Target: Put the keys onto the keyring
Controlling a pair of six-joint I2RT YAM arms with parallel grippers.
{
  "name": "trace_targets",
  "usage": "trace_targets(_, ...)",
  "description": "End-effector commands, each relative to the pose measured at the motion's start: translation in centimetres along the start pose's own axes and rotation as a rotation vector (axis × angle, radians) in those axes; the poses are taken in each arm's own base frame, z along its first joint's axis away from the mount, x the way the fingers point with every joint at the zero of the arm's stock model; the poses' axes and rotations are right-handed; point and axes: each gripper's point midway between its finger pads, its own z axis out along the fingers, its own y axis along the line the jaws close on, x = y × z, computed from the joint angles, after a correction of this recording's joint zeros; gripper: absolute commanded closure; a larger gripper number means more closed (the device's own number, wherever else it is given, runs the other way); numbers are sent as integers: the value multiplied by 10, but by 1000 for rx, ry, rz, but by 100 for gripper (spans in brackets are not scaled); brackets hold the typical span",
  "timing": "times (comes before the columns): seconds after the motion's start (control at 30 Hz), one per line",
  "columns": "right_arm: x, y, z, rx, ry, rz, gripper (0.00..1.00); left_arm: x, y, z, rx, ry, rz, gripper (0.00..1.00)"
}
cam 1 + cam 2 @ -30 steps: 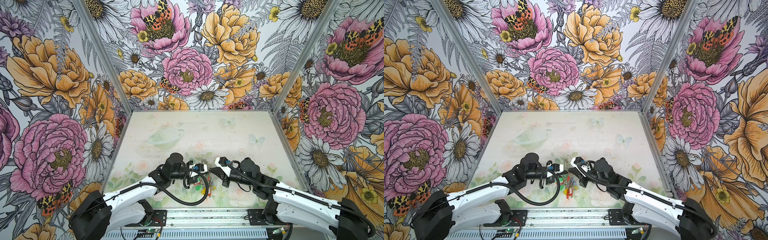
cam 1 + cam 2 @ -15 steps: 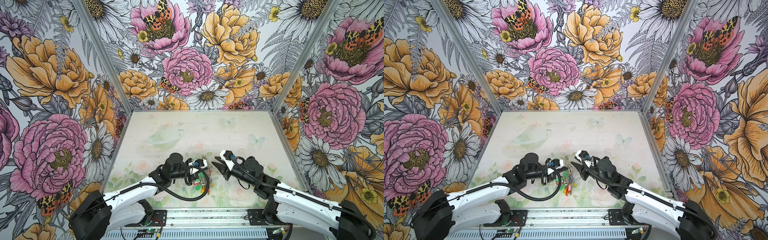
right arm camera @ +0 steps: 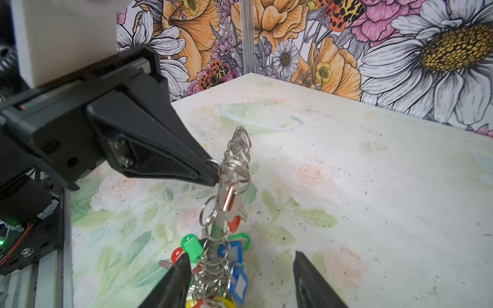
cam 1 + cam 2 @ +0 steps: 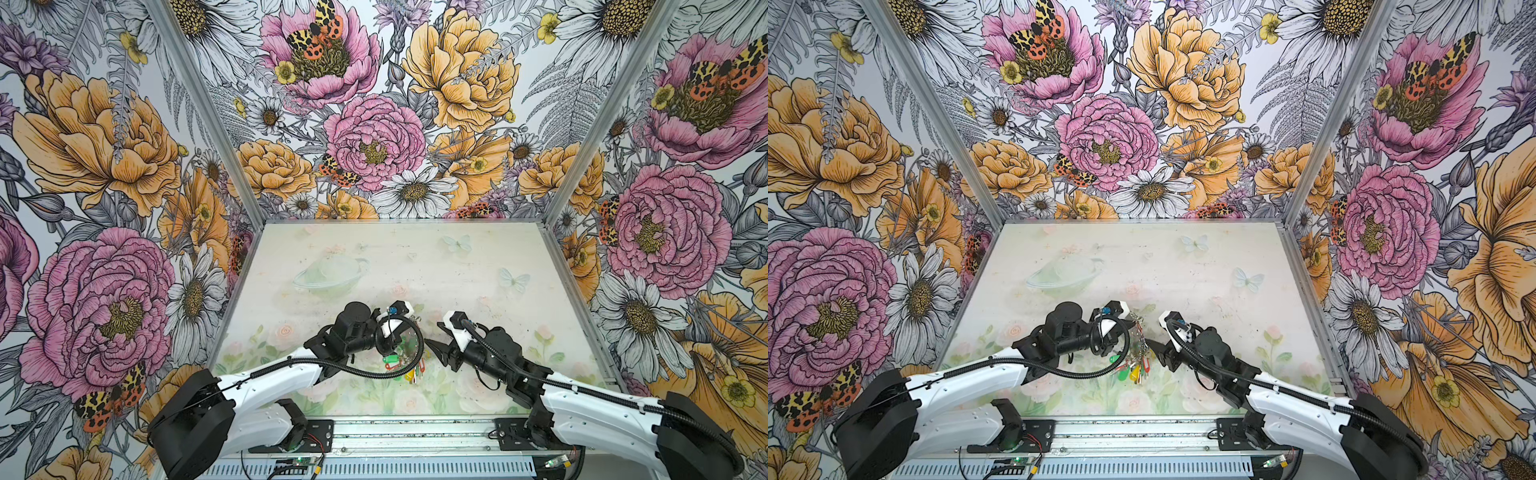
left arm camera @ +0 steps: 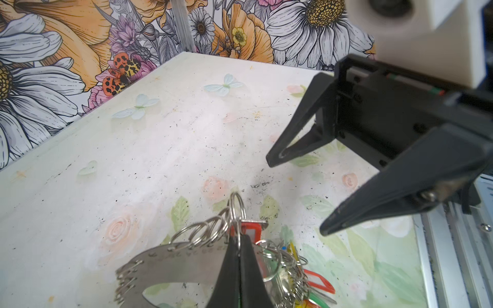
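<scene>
Left wrist: left jaws clamp keyring [image 5: 170, 264] (upright).

Far half of the counter [image 4: 436, 266]: bare, free passage across its width. Floral walls [image 4: 374, 124] close the back and both sides. Front centre: obstructed. The keyring [image 5: 181, 264] is held on edge, clamped in the left gripper [image 3: 212, 173], with its split rings [image 3: 238, 144] and coloured tags [image 3: 192, 246] hanging in a dense cluster. In the top left view the left arm's black cable [image 4: 422, 347] loops around it. The right gripper [image 5: 298, 196], jaws apart, stands near, leaving a narrow gap of bare counter between.
</scene>
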Motion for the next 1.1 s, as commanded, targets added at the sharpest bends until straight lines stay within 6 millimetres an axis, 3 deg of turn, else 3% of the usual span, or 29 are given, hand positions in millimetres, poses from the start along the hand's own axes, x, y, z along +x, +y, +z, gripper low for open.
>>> trace_targets(0.0, -19, 10, 10, -41, -93, 31, 36, -32, 9, 0, -38, -88, -2, 100)
trace_targets(0.2, -18, 5, 36, -6, -106, 44, 38, -34, 9, 1, -36, -88, -3, 100)
trace_targets(0.37, -19, 1, 51, 16, -113, 53, 46, -34, 11, 2, -40, -85, -15, 100)
trace_targets(0.6, -15, 3, 61, 1, -94, 66, 83, -30, 20, 8, -64, -57, -94, 100)
trace_targets(0.73, -11, 4, 63, -11, -76, 74, 98, -27, 26, 13, -82, -39, -143, 100)
trace_targets(0.87, -12, 2, 62, -8, -78, 100, 100, -28, 32, 15, -97, -32, -173, 100)
trace_targets(0.93, -18, 0, 60, -13, -94, 132, 100, -30, 36, 12, -115, -36, -175, 94)
trace_targets(1.07, -27, -11, 47, -51, -123, 201, 100, -36, 52, -11, -202, -90, -196, 66)
